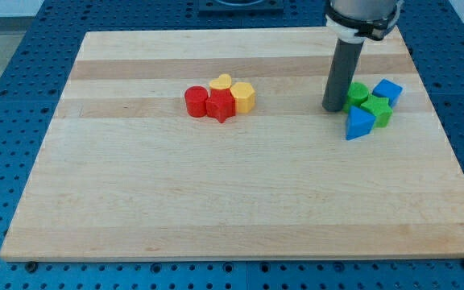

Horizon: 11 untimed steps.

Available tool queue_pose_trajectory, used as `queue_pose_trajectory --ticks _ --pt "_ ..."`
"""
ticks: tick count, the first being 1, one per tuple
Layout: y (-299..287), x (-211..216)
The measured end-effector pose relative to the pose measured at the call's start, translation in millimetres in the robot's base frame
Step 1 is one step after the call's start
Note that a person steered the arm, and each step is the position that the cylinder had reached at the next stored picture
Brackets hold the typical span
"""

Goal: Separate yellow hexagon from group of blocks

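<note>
The yellow hexagon (243, 97) sits near the board's upper middle, at the right end of a tight group. It touches a red star (221, 105), with a red cylinder (196, 101) to the left and a yellow heart (221, 82) behind. My tip (333, 108) rests on the board well to the right of this group, right beside the left side of a green cylinder (358, 93).
A second cluster lies at the view's right: the green cylinder, a green star (379, 109), a blue triangle (358, 123) and a blue block (388, 90). The wooden board (232, 201) rests on a blue perforated table (6, 97).
</note>
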<state>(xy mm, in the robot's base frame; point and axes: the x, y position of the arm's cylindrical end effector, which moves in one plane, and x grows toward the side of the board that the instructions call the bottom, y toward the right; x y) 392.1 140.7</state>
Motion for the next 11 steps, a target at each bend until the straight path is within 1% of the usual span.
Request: queue_pose_trajectory --ticks 2,3,4,5,6,9,11 --pt "-1 -2" --pt "-11 -19" --pt "-29 -38" --pt "-58 -44" --pt "-94 -44" --pt "-146 -44" --pt "-147 -42"
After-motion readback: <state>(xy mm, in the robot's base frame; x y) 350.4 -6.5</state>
